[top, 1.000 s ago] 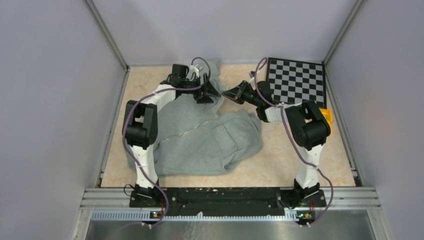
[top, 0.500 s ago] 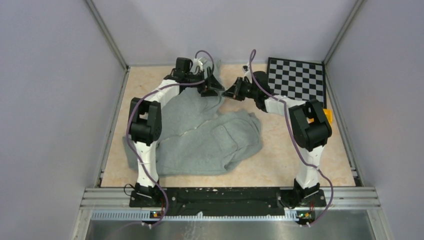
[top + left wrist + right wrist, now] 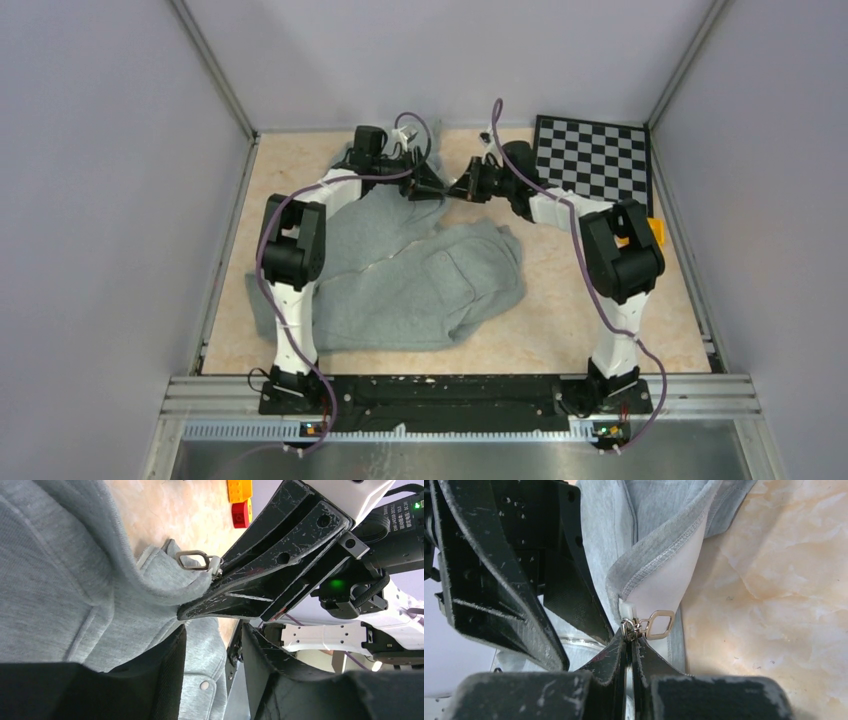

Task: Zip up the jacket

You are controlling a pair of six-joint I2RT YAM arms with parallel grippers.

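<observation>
The light-grey fleece jacket (image 3: 420, 280) lies crumpled across the middle of the table. Both arms reach to its far edge and meet there. My right gripper (image 3: 458, 188) (image 3: 629, 632) is shut on the zipper slider at the jacket's front edge. The metal pull (image 3: 659, 624) (image 3: 192, 560) hangs free beside its tips. My left gripper (image 3: 428, 187) (image 3: 214, 635) stands open right next to it. A pocket with a snap shows through its gap. Its fingers (image 3: 489, 580) flank the grey fabric on the left of the right wrist view.
A black-and-white checkerboard (image 3: 592, 160) lies at the back right. An orange block (image 3: 652, 232) sits by the right arm's elbow. A red block (image 3: 242, 514) and an orange block (image 3: 240, 489) lie on the table beyond the jacket. Grey walls close in both sides.
Both arms have moved only a little and the two grippers have stayed close together at the jacket's far edge. The jacket body has barely shifted.
</observation>
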